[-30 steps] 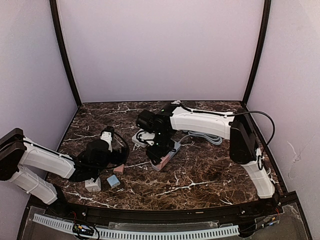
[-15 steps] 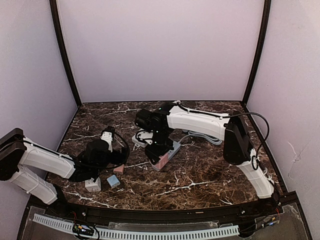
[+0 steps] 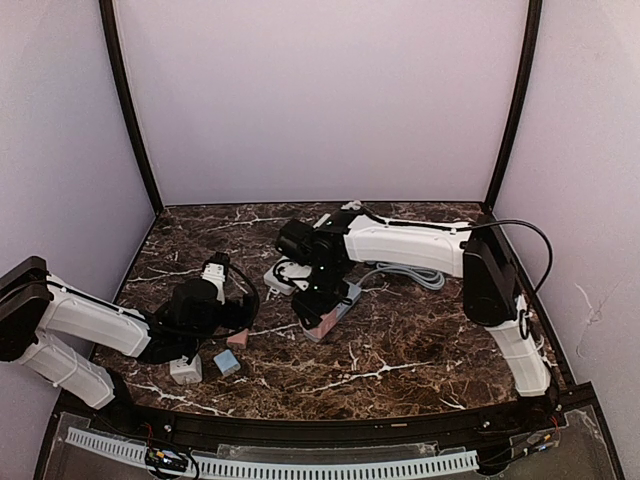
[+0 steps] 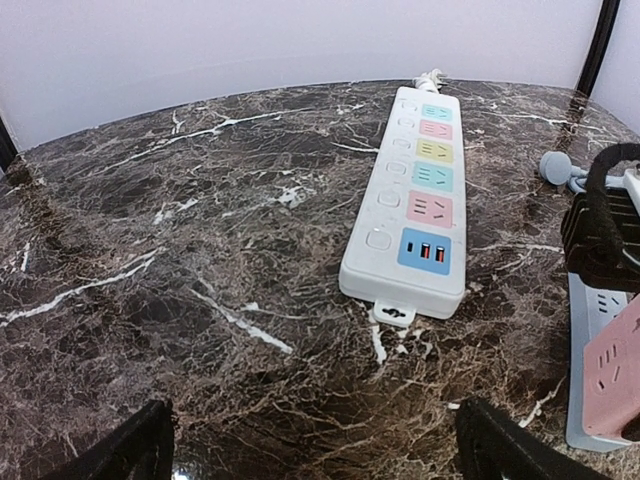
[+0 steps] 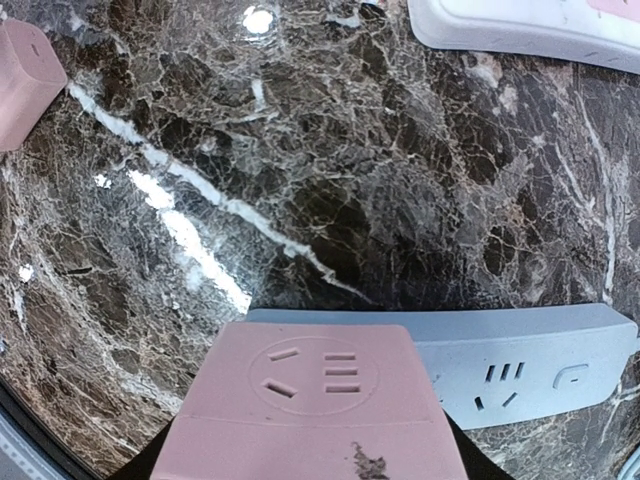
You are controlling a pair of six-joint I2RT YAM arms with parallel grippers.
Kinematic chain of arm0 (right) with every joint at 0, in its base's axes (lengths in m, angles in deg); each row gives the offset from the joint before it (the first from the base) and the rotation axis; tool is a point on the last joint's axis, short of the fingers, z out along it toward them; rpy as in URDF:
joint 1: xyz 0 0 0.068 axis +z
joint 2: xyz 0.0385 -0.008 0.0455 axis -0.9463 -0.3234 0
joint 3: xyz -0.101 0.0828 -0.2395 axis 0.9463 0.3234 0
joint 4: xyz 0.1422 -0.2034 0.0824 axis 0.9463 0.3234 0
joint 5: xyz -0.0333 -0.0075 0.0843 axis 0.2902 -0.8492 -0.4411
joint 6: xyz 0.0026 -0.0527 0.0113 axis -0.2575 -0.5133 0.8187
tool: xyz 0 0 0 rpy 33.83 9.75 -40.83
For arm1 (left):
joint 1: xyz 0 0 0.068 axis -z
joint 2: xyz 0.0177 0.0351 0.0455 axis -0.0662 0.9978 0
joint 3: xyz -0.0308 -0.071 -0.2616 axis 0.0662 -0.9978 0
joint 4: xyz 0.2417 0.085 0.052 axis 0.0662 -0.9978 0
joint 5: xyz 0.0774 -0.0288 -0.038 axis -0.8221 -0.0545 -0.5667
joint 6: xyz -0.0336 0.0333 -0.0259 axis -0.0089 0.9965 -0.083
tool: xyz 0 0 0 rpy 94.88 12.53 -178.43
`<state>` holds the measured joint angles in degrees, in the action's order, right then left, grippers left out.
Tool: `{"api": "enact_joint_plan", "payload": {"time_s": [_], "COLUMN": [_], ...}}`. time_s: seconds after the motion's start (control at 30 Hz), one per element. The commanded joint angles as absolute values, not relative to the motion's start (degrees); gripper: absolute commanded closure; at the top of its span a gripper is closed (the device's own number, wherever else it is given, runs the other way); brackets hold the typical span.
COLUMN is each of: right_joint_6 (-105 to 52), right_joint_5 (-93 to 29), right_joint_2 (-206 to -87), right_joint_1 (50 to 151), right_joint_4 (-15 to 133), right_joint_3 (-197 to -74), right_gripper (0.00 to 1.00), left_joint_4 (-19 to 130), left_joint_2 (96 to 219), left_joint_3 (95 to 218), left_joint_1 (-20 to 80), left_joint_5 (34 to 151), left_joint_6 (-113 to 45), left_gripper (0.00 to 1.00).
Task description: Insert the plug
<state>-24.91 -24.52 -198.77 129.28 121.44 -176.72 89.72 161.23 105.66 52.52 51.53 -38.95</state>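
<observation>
Gripping the pink plug (image 5: 310,400), my right gripper (image 3: 322,308) holds it over the grey strip (image 5: 530,365); left gripper (image 4: 315,460) spread wide, empty. I count two strips, including the white strip (image 4: 410,210), and three cubes (image 3: 227,362). Table (image 3: 420,350) open rightward.

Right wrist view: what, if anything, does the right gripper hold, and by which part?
Apparently the pink adapter, clamped by its two side faces, above the blue-grey power strip.

Soft, even light fills the overhead view: pale lilac walls, only faint shadows under the arms. In the right wrist view, a white glare spot flares at the top left on the marble table (image 5: 300,150). The pink adapter (image 5: 310,400) looms large and slightly soft at the bottom, and the edges bow. The left wrist view is crisp, with dark lower corners.
</observation>
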Motion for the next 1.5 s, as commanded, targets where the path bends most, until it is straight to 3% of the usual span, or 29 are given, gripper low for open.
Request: {"api": "enact_joint_plan", "payload": {"time_s": [0.0, 0.07, 0.2, 0.8, 0.9, 1.47], "right_joint_6": [-23.2, -23.6, -24.7, -29.3, -29.6, -27.2], "right_joint_5": [-25.5, -26.5, -27.2, -27.7, -27.8, -26.5], "right_joint_2": [-205.5, -203.5, -200.2, -187.7, -185.7, -166.6], "right_joint_1": [128.3, 128.3, 128.3, 128.5, 128.5, 125.4], "right_joint_4": [113.6, 111.3, 107.9, 97.3, 95.3, 79.3], "right_joint_3": [-168.1, -167.6, -167.5, -159.6, -157.5, -137.3], "right_gripper": [0.99, 0.92, 0.71, 0.06, 0.02, 0.01], "left_joint_4": [86.9, 85.4, 81.3, 63.6, 61.2, 44.5], "left_joint_2": [159.1, 158.3, 156.7, 149.3, 149.1, 154.5], "left_joint_3": [105.3, 105.6, 106.7, 108.3, 108.2, 117.2], "left_joint_1": [52.3, 52.3, 52.3, 52.4, 52.3, 54.1], "left_joint_5": [50.3, 50.4, 49.8, 54.1, 54.9, 64.8], "left_joint_6": [-38.9, -39.5, -40.2, -48.5, -49.9, -54.4], "left_gripper": [0.03, 0.03, 0.03, 0.05, 0.05, 0.16]}}
